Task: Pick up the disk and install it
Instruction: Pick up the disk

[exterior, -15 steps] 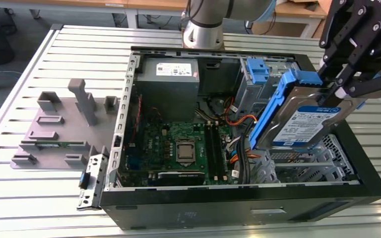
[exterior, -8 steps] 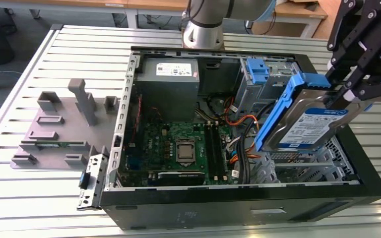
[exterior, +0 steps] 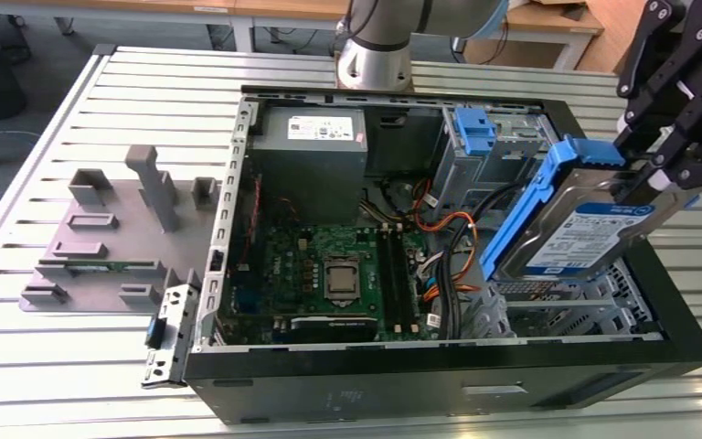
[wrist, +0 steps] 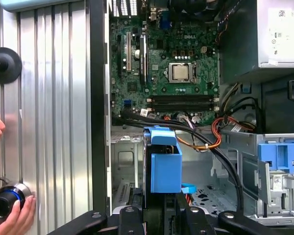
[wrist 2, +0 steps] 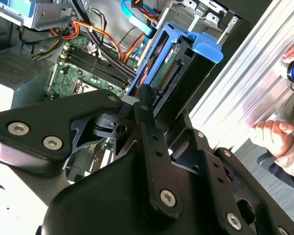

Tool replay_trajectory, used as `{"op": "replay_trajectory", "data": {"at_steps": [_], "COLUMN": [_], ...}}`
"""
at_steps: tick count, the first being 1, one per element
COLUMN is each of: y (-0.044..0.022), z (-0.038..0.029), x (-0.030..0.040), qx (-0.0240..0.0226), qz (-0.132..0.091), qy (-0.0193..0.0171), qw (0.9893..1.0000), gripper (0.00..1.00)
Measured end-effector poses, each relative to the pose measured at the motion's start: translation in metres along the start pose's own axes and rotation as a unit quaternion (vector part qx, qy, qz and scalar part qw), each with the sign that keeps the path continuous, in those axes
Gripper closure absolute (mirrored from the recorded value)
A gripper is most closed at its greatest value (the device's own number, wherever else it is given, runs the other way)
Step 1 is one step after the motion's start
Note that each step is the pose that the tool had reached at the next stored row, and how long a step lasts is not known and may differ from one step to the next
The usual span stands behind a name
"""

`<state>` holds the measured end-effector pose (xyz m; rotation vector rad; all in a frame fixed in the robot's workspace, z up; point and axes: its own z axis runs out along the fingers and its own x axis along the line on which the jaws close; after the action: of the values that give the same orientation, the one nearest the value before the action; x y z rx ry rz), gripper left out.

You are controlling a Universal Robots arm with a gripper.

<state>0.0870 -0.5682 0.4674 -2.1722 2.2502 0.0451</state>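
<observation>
The disk (exterior: 577,229) is a silver drive with a white-and-blue label, clipped in a blue plastic carrier. It hangs tilted above the open computer case (exterior: 449,366), over the metal drive cage (exterior: 558,302) at the exterior view's right. My gripper (exterior: 643,187) is shut on the disk's upper end, its black fingers on either side. In the second wrist view the disk (wrist 2: 181,73) reaches away from my gripper (wrist 2: 142,100), connector edge showing. In the first wrist view the disk's blue carrier (wrist: 165,161) stands just beyond my gripper (wrist: 159,215), above the cage floor.
Inside the case lie the green motherboard (exterior: 326,265), a grey power-supply box (exterior: 312,137), orange and black cables (exterior: 449,247), and another blue carrier (exterior: 475,128) in a rear bay. A grey fixture (exterior: 107,238) sits on the slatted table. A person's hands (wrist: 14,215) rest beside the case.
</observation>
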Motion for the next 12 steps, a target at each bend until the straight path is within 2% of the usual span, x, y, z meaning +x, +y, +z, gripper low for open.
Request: {"op": "replay_trajectory", "data": {"at_steps": [12], "y": [-0.0084], "z": [0.0025], "x": [0.0008], "qx": [-0.0005], "qz": [-0.007], "qy": [0.0002], "qw": [1.0000], "gripper": [0.65]}}
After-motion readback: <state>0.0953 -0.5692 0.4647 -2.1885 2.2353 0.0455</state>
